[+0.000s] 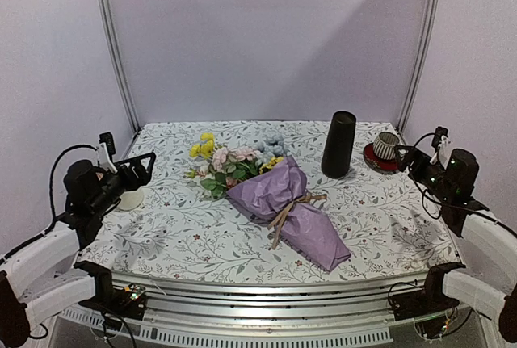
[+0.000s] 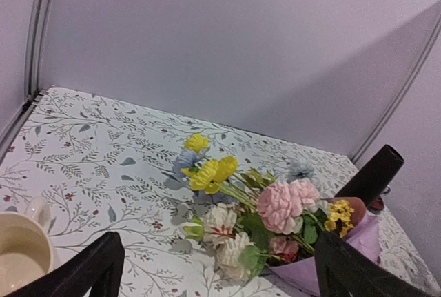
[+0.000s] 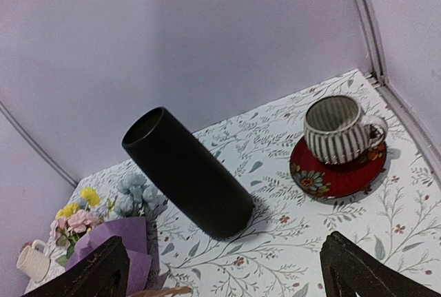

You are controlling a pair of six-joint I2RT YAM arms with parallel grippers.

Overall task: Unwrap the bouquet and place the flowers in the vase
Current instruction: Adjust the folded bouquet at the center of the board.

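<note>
Bolted at the near edge of the table, the two arms reach up either side of the floral tablecloth (image 1: 178,235), each well apart from the goods in the middle. The left gripper (image 1: 146,162) hangs over the left margin with its jaws spread wide and nothing between them; in its wrist view the two dark fingers (image 2: 96,269) frame the blooms from a distance, and a cream mug (image 1: 129,199) sits just beside the left one. The right gripper (image 1: 406,156) hovers at the right margin, likewise released and empty, its fingers (image 3: 96,273) apart at the bottom corners of its own view. The bouquet (image 1: 283,203) lies on its side at the centre of the table, the narrow tail of its crinkled purple wrapping paper (image 1: 315,235) pointing to the near right and the open mouth to the back left. Tan raffia (image 1: 288,209) is tied round its waist, loose ends trailing on the cloth. The flowers (image 1: 234,158), pink, yellow, pale blue and cream with green leaves, spill from the mouth of the paper and rest on the cloth. The vase (image 1: 338,144), matte black and upright, stands at the back right, near the blooms but clear of them. Just to its right, not touching it, a ribbed cup (image 1: 386,145) sits on a red saucer (image 1: 378,161) painted with a flower pattern, close in front of the right gripper.
</note>
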